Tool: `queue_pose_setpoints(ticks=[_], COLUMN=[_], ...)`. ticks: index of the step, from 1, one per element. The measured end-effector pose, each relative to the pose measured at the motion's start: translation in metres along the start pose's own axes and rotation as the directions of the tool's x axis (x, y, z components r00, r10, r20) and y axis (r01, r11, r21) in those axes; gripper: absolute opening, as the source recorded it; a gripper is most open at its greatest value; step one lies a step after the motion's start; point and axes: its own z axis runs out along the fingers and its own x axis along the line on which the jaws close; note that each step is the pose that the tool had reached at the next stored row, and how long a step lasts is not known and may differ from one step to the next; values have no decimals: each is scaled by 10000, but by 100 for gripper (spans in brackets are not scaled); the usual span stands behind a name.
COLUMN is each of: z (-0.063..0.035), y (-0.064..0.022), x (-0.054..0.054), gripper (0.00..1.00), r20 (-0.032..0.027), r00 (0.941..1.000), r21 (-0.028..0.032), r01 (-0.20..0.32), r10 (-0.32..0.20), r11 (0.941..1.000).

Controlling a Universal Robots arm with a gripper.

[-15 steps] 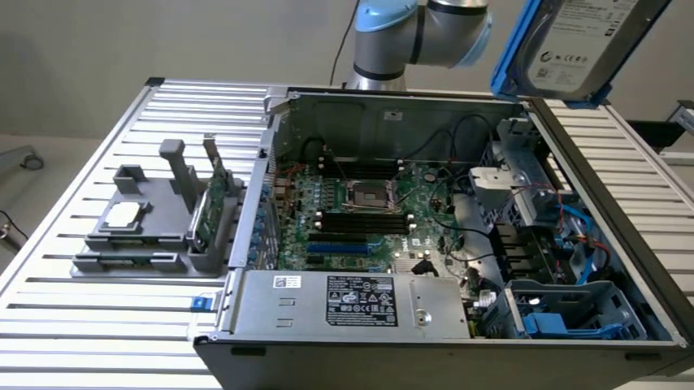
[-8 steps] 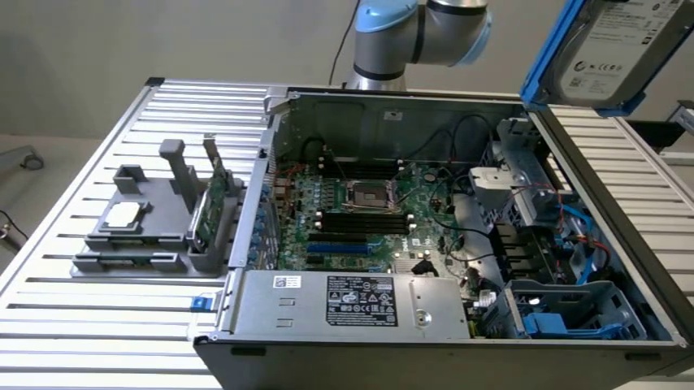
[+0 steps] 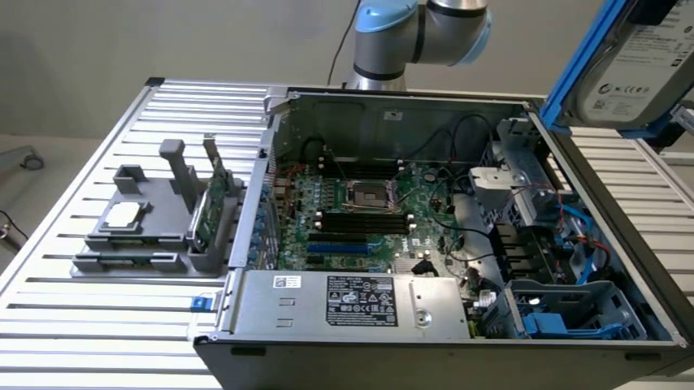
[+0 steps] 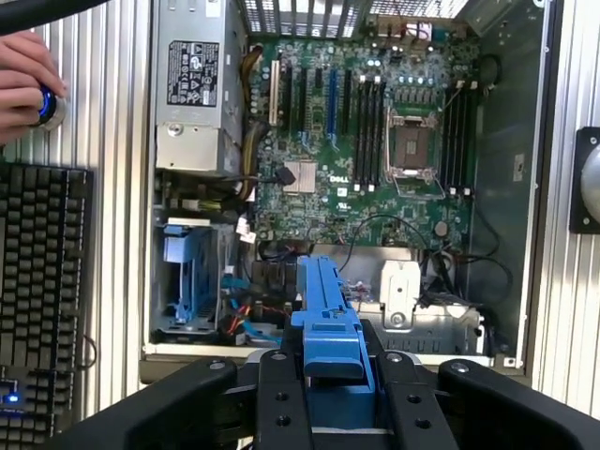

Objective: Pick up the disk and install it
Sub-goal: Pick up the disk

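The disk (image 3: 639,73), a silver-grey drive with a white label and a blue carrier frame, hangs tilted in the air above the open computer case (image 3: 255,203), at the exterior view's upper right. In the wrist view my gripper (image 4: 333,380) is shut on the disk (image 4: 328,309). Its black fingers (image 4: 281,394) press both sides of the blue frame, which stands edge-on over the case's drive area. A blue drive cage (image 3: 574,313) sits in the case's near right corner, also visible in the wrist view (image 4: 187,272).
A grey fixture (image 3: 152,236) holding a small silver chip and a green card stands on the slatted table at the exterior view's left. The power supply (image 3: 358,301) fills the case's near side. A hand (image 4: 23,80) rests on a knob beside a black keyboard (image 4: 37,281).
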Motion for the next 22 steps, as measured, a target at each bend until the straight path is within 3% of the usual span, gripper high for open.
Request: queue_pose_setpoints(ticks=[6,22], z=[55,333], y=[-11,-15], x=[273,1006], gripper=[33,33], r20=[7,71], r00=[10000,10000], r21=[0,3], r01=[-1,3], r10=[1,-3], r11=[10000,10000])
